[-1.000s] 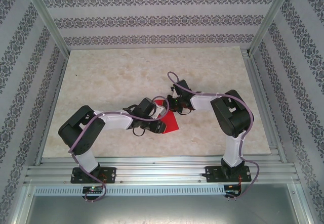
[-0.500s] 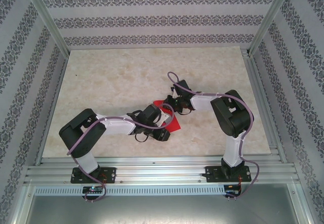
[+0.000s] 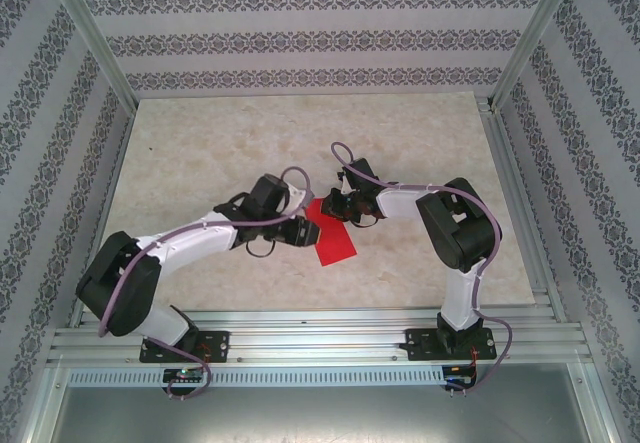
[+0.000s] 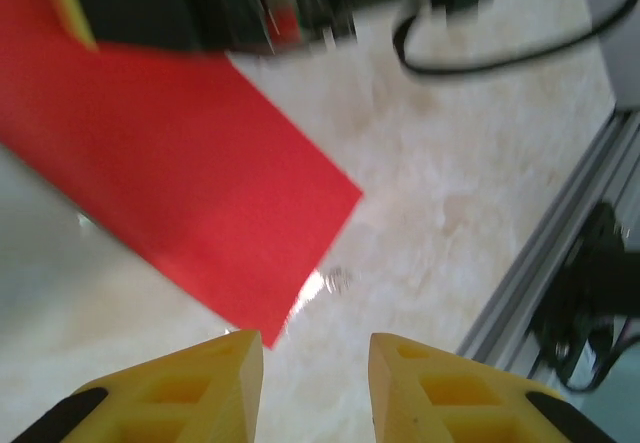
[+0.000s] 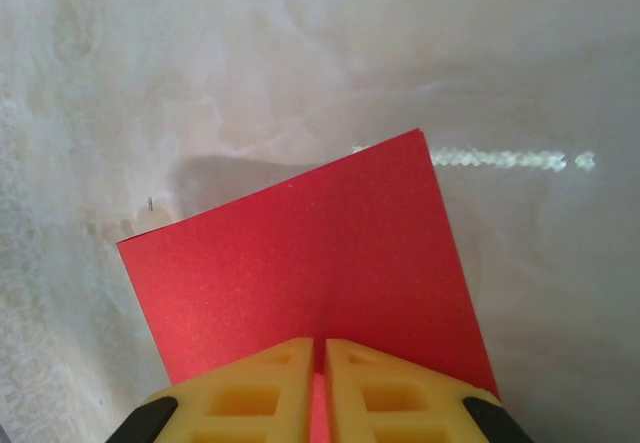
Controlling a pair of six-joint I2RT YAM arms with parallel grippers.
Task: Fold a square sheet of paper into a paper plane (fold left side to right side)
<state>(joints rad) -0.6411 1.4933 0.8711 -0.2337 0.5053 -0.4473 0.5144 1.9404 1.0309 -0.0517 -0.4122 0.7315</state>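
Observation:
The square sheet of paper lies on the marble table as a bright red folded rectangle between the two arms. My right gripper is at its far end. In the right wrist view the yellow fingers are shut, tips down on the flat red paper; its far left corner casts a shadow, slightly lifted. My left gripper hangs just left of the paper. Its yellow fingers stand open with bare table between them, and the paper's near corner lies just ahead of the left finger.
The marble tabletop spreads wide behind and to the left of the arms. An aluminium rail runs along the near edge, seen with black cables in the left wrist view. Patterned walls close in three sides.
My left arm has swung back and left, taking its gripper off the paper's near end, so more red shows. The right arm and the paper have stayed put.

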